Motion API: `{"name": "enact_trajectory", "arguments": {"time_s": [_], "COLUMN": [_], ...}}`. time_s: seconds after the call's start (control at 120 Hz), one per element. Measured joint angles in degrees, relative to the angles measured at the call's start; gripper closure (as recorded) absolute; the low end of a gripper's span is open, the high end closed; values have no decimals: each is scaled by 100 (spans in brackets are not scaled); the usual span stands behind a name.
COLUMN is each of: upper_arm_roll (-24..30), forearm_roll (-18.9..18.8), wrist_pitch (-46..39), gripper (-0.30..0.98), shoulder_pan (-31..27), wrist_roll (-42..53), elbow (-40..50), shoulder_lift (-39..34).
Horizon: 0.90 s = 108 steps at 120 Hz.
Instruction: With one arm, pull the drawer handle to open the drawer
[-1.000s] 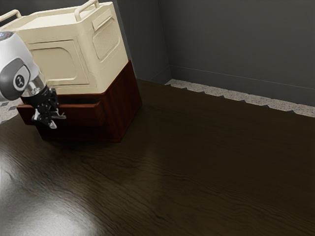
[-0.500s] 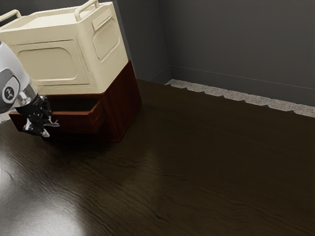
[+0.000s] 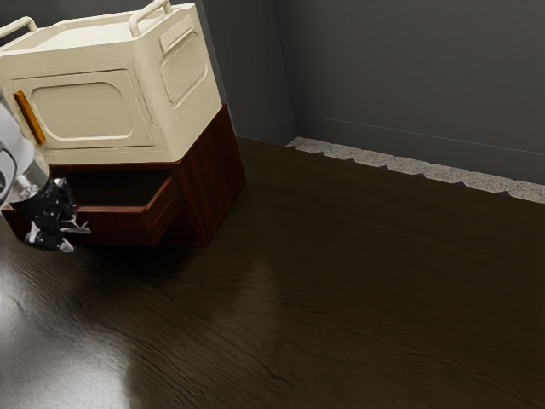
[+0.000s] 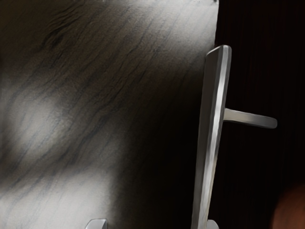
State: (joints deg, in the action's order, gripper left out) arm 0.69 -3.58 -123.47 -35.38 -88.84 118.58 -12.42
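Drawer [image 3: 128, 227] now juts farther out of its cabinet [image 3: 210, 187] than before.

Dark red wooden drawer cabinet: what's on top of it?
Cream rectangular box with an orange vertical bar on its front. The top of the cabinet is covered by it, so can't be seen.

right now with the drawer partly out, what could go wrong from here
My hand is open, and the metal handle lies close to only one finger, so it could slip free if my hand drifts. A bulky cream box sits on the dark red cabinet; a hard tug on the drawer might drag the cabinet or shake the box.
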Motion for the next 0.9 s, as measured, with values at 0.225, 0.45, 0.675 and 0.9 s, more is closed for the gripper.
{"name": "enact_trajectory", "arguments": {"time_s": [0.225,0.45,0.675,0.9], "upper_arm_roll": [-24,-65,-120,-174], "forearm_roll": [0,-2,-2,-5], "wrist_pitch": [-143,-267,-382,-443], "gripper": [50,50,51,52], "shoulder_pan": [28,5,-5,-4], "wrist_roll": [-9,-16,-16,-17], "elbow": [383,732,1033,1205], "shoulder_lift": [-328,-685,-999,-1179]}}
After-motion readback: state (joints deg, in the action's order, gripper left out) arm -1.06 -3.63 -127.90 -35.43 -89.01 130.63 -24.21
